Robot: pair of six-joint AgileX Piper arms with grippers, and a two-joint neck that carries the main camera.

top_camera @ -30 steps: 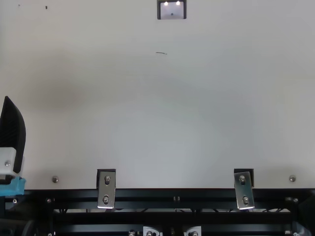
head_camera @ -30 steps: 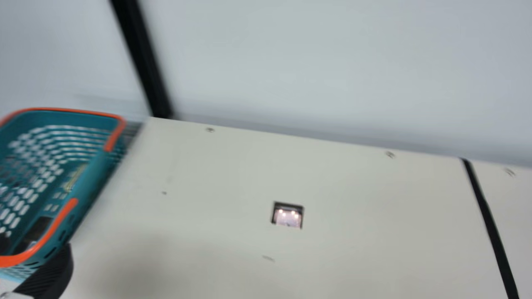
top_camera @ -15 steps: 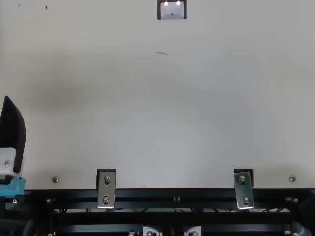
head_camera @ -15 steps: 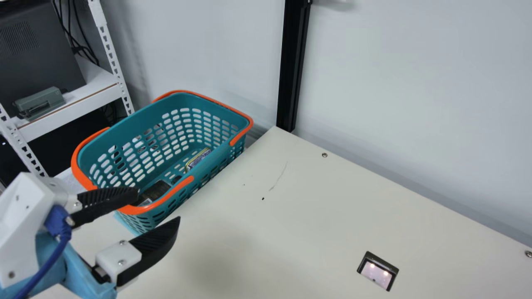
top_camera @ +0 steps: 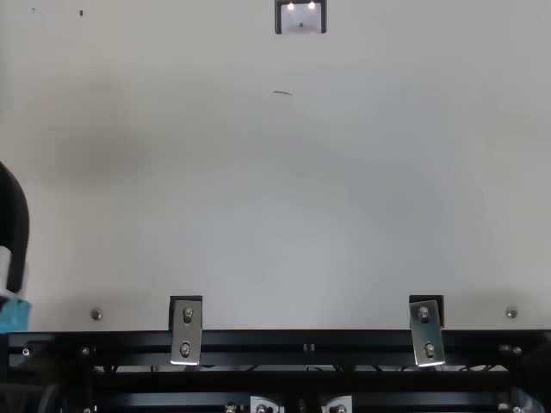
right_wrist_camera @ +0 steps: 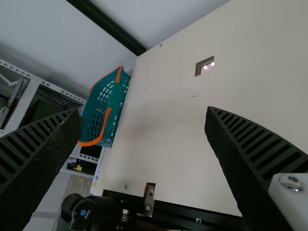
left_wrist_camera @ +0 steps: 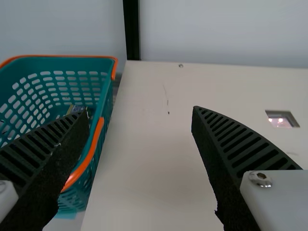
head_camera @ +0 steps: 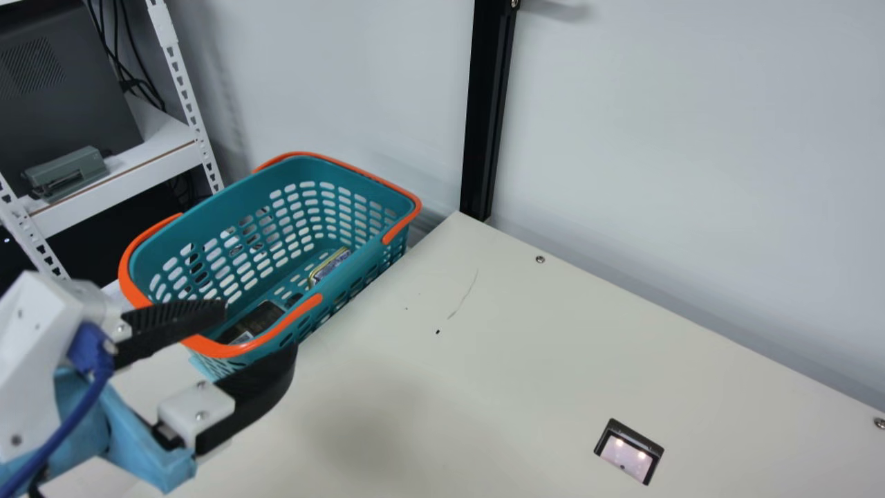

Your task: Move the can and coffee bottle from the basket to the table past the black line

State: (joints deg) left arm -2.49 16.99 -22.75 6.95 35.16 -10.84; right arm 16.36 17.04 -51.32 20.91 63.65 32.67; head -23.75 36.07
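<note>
Over at the left wrist view, the left gripper (head_camera: 261, 327) has its 2 ribbed black fingers (left_wrist_camera: 236, 139) spread wide, 1 of them partly covering a teal basket (left_wrist_camera: 62, 62) with orange handles, which sits just beside the cream table (left_wrist_camera: 154, 144). There's 1 small item (left_wrist_camera: 76, 109) inside, mostly hidden. A black post (left_wrist_camera: 131, 29) stands by the table's corner, and 2 bright spots glow in a recessed opening (left_wrist_camera: 281, 119).

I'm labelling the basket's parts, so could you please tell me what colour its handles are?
Orange; the basket's handles show best in the main view.
</note>
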